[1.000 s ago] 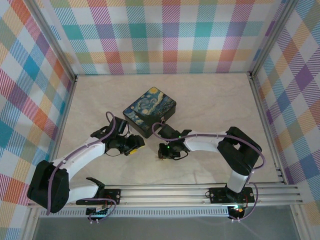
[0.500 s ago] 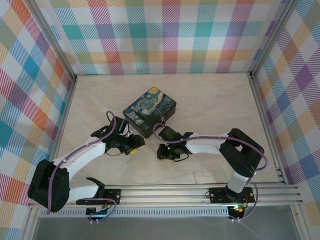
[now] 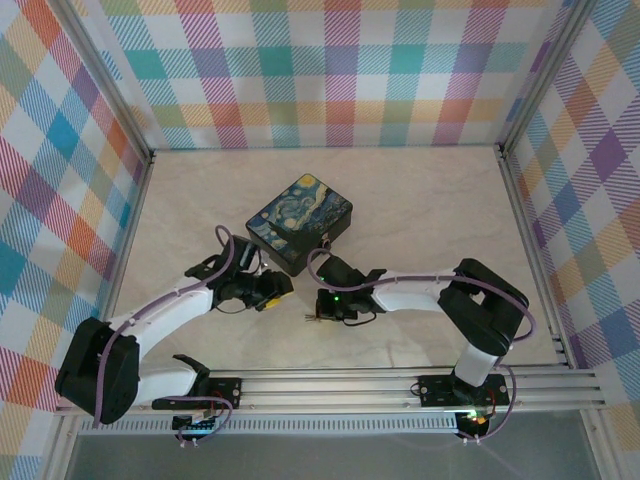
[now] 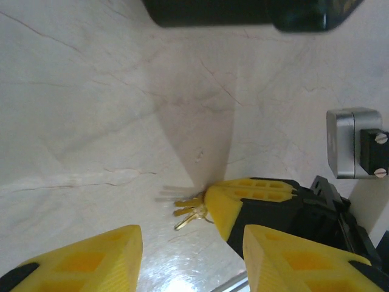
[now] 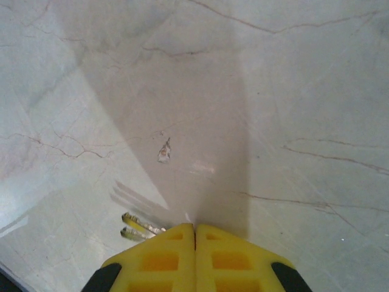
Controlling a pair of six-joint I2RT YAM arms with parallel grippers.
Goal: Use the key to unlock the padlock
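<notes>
While pinching at the key with the right gripper, tips together (hold unproven), risks skidding it across tabletop; framed by parted left gripper.

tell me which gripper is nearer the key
Right. The right gripper, jaws shut, sits against the key; the left gripper, jaws apart, hangs clear of it.

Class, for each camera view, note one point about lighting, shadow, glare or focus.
Top external: even light, no hard shadows. Left wrist: glare on the table at the bottom edge; the left fingers look blurred. Right wrist: a broad shadow runs up from the shut right fingers; the key sits in brighter light.
</notes>
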